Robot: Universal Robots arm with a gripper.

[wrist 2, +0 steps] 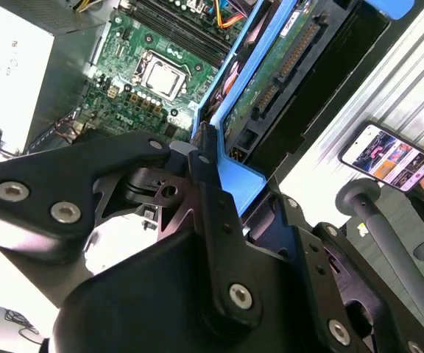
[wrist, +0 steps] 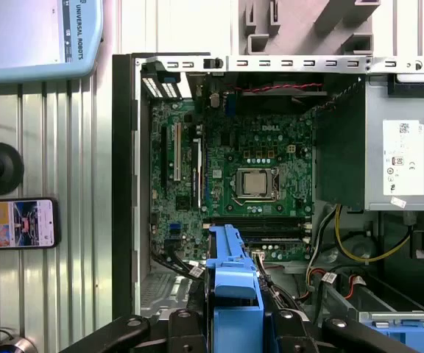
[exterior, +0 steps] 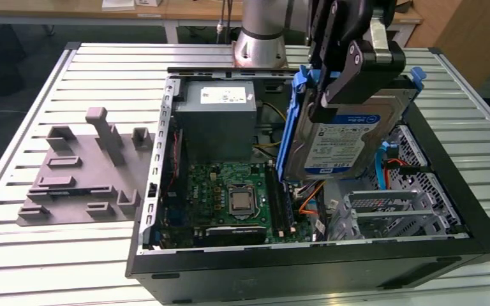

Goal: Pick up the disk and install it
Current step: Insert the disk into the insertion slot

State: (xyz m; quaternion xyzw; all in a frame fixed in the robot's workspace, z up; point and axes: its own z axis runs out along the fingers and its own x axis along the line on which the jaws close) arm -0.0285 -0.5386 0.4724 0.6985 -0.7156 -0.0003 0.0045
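The disk [exterior: 341,148], a silver drive with a white-and-blue label in a blue plastic bracket, hangs on edge and tilted over the open computer case [exterior: 313,271], above its right half in the exterior view. My gripper [exterior: 337,95] is shut on the disk's upper end, with black fingers on either side of the bracket. In the second wrist view the blue bracket [wrist 2: 235,184] sits between the fingers, and the disk's green circuit side [wrist 2: 271,70] faces sideways. The first wrist view has the bracket's edge [wrist: 232,287] over the motherboard's lower edge.
Inside the case are a grey power-supply box [exterior: 217,121], the motherboard [exterior: 237,197] and a metal drive cage [exterior: 398,210] under the disk. A grey plastic fixture [exterior: 83,172] lies on the slatted table [exterior: 58,255]. A phone [wrist: 17,223] lies beside the case.
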